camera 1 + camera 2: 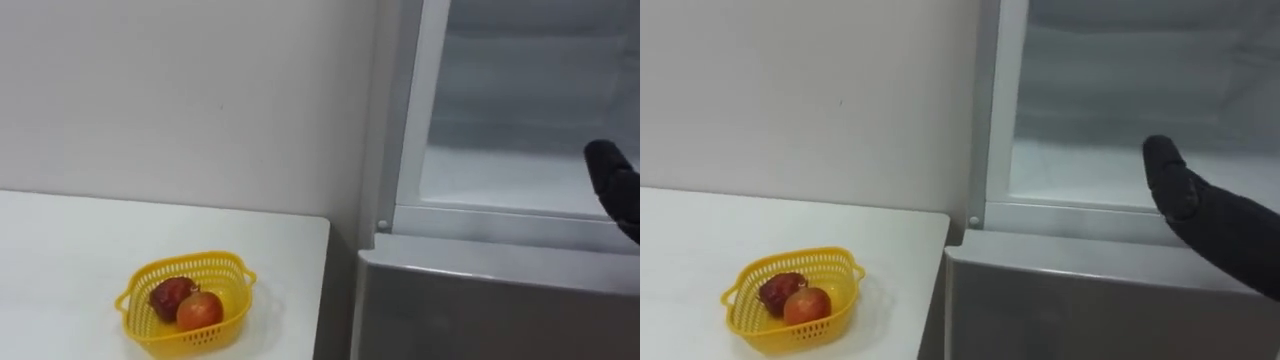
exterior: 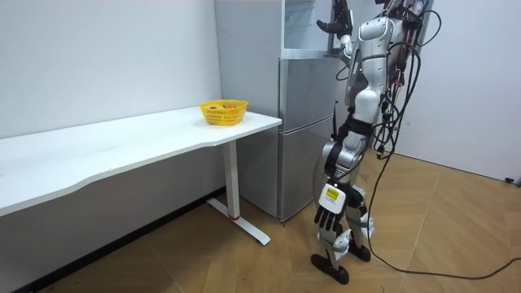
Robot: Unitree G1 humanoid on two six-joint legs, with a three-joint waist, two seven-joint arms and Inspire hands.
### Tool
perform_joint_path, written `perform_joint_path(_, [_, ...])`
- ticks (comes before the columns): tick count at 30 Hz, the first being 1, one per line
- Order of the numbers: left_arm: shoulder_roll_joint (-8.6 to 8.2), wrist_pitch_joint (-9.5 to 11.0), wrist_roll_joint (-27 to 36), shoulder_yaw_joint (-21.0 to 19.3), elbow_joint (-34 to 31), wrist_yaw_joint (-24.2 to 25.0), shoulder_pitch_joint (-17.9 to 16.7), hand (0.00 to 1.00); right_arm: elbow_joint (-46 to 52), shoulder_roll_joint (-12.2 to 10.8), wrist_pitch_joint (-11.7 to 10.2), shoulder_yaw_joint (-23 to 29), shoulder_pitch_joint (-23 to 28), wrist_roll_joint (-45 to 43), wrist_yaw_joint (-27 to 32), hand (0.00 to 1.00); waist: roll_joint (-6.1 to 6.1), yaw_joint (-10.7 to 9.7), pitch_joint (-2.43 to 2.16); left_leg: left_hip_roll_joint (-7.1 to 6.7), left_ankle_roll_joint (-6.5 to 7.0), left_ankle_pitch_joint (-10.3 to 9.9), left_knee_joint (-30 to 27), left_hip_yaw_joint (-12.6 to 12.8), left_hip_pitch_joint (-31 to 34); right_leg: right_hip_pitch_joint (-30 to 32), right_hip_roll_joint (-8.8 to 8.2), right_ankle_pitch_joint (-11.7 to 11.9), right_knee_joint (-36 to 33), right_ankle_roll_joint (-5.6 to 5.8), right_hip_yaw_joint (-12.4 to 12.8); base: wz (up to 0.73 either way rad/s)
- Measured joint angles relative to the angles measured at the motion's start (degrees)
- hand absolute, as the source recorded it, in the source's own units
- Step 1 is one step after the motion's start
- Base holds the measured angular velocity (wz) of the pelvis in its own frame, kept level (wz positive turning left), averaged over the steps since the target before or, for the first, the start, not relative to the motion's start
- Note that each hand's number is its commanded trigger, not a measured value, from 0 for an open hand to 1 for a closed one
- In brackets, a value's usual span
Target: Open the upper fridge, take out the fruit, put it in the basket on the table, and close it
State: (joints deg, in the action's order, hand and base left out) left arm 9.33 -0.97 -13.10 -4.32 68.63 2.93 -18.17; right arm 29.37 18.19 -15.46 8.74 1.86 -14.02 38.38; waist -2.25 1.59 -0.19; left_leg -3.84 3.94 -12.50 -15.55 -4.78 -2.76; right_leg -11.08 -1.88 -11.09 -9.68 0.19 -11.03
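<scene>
So the upper fridge compartment [image 1: 1110, 120] is open, white inside, with a pale shelf [image 1: 1080, 170] along its bottom. What's meant to come out of it I honestly can't make out from these angles. The right hand [image 1: 1170, 180] is a dark shape raised in front of the opening, right at the level of that shelf, with the arm coming in from the lower right. Whether that hand is spread or curled, I can't tell. It's just a rounded black tip from the head camera, and it's too small in the room view.

Directly below the hand is the grey lower fridge door [image 1: 1070, 310], which is closed.

Well off to the left of the hand and lower down there's a yellow basket [image 1: 790, 338] near the corner of the white counter [image 1: 700, 230]. It's got two fruits in it, touching each other. One is a red-orange apple [image 1: 808, 305], and a dark red fruit [image 1: 778, 290] sits just behind and left of it. A plain pale wall [image 1: 790, 90] runs behind the counter up to the fridge's edge.

In the room view the robot stands upright right in front of the fridge [image 2: 301, 138], facing it, with the counter's end beside the fridge. Its left hand [image 2: 329, 216] hangs down by its thigh, fingers straight and loosely apart, holding nothing.
</scene>
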Motion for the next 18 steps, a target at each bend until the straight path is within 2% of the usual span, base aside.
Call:
perform_joint_path(4, [0.01,0.02,0.0,0.0,0.07,-0.04,0.0,0.0,-4.54,-0.01,0.01,1.15,0.61,0.09,0.35,0.0,-0.37,-0.82,0.08,0.1,0.01,-0.01,0.37,0.2,-0.53,-0.17,0.01,0.0,-0.03,0.0,0.12,-0.03])
perform_joint_path(9, [-0.28,-0.04,0.04,0.01,0.63,-0.22,-0.37,0.0,-7.91,-0.9,0.89,1.15,5.77,2.95,-1.39,0.0,-0.45,0.0,0.24,0.33,0.02,-0.02,1.12,1.42,-0.83,0.28,0.05,0.0,-0.04,0.0,1.15,-0.14])
perform_joint_path(13, [-0.19,0.0,0.05,0.01,0.27,-0.43,-0.04,0.0,-9.23,-1.55,1.7,1.13,7.52,5.19,-1.81,0.0,-0.08,-0.17,0.26,0.27,0.07,-0.03,1.21,1.57,-0.4,0.84,0.0,0.0,-0.04,0.01,1.51,-0.03])
perform_joint_path(18, [-0.11,0.03,0.04,0.68,0.07,-1.63,0.16,0.0,-12.6,-3.89,1.77,0.22,9.88,6.91,-2.06,0.0,0.24,-0.53,0.06,0.23,0.08,-0.02,1.26,1.57,-0.31,0.96,-0.01,0.0,-0.04,0.01,1.63,0.0])
